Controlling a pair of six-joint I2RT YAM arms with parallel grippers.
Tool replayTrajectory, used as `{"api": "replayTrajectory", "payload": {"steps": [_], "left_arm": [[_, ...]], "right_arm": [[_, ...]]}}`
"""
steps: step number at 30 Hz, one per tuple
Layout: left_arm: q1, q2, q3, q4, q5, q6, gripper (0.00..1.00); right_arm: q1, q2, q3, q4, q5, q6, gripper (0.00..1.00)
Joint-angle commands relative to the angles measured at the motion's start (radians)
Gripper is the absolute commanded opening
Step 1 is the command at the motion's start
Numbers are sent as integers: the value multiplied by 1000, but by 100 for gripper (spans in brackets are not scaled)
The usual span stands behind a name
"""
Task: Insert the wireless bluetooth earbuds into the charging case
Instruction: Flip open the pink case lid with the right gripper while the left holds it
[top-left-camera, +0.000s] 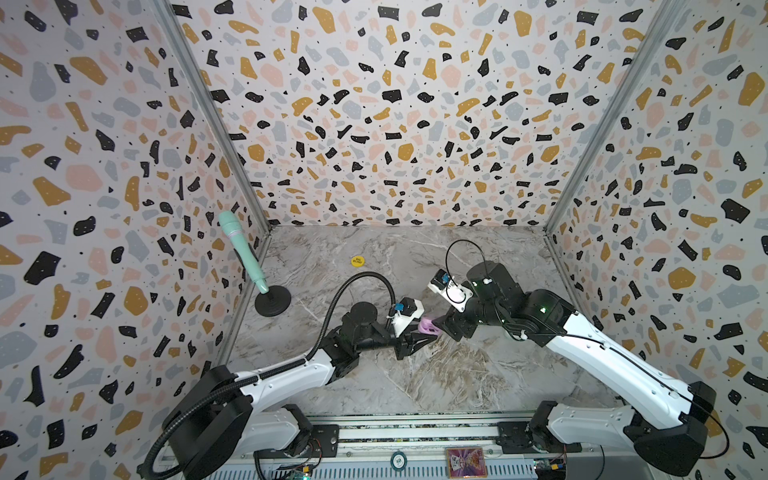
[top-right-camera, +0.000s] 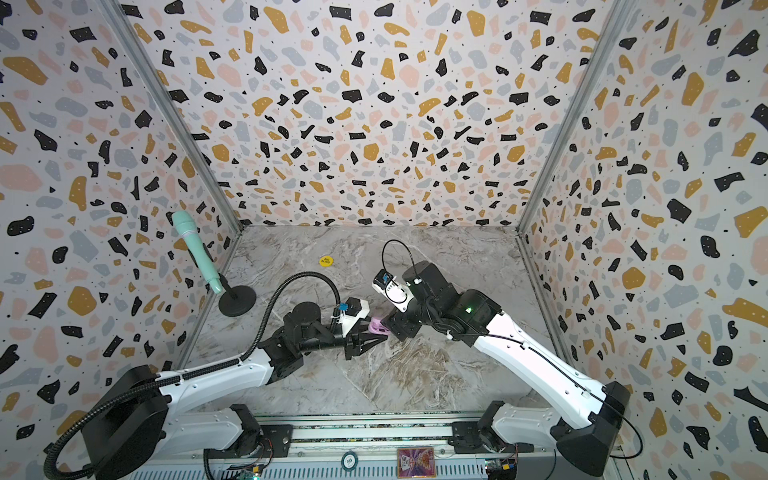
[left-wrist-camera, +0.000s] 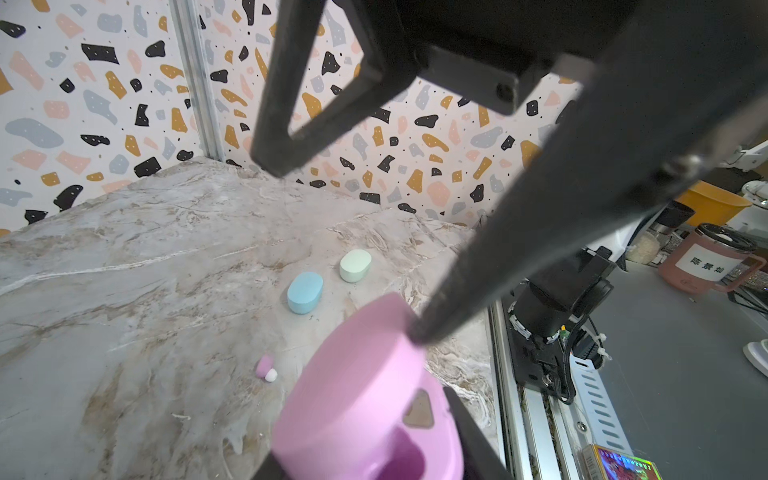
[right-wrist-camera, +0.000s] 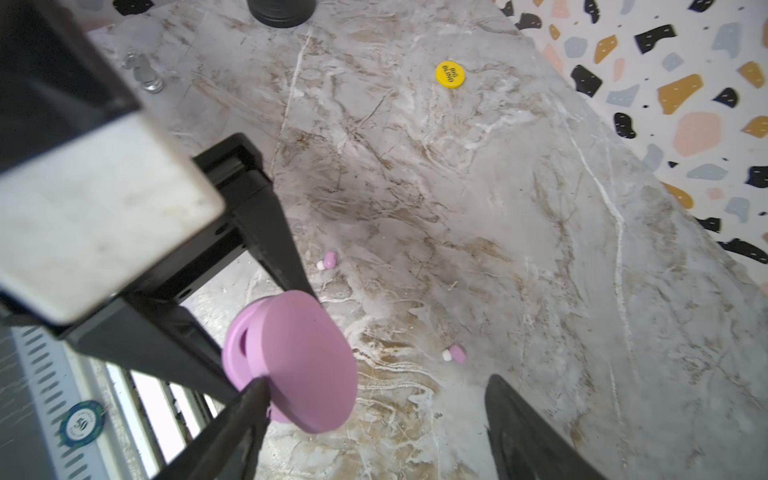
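The left pincer (top-left-camera: 430, 333) is pinching the open pink case (left-wrist-camera: 353, 374). To its right, the right pincer (right-wrist-camera: 376, 380) is spread, with one fingertip (right-wrist-camera: 255, 388) touching the case's lid. Two pink earbuds (right-wrist-camera: 328, 261) lie on the table (right-wrist-camera: 498, 208) beyond its tips, outside the case.

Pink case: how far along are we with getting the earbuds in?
Done: the left gripper is shut on the pink case, and its lid is open. In hand: the right gripper, jaws apart, has one fingertip against the lid. Left: two pink earbuds lie on the marble table, and the one socket in view looks empty. The blue case and green case lie closed.
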Motion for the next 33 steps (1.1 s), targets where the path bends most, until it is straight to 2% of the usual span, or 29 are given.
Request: {"api": "replayTrajectory", "payload": {"steps": [1,10,15,20,25,30,33], "left_arm": [[-6,-51,6,98,65,9,12],[-7,-61,2,97,61,14,11],[-6,-57,-19,125,20,-4,11],[23,-57,-71,222,-38,-85,10],[56,-74,-104,254,-67,-112,10],[83,-92,-115,257,-93,-122,10],[92,-96,-115,256,-99,-123,10]], "right_arm": [[-17,8,25,1,81,17,82],[-28,19,40,-3,69,27,83],[-39,19,66,-28,32,34,87],[-71,14,82,-75,-49,55,93],[-109,-8,55,-111,-151,92,100],[-183,-29,-21,-116,-253,156,99],[-239,-37,-82,-93,-270,241,99]]}}
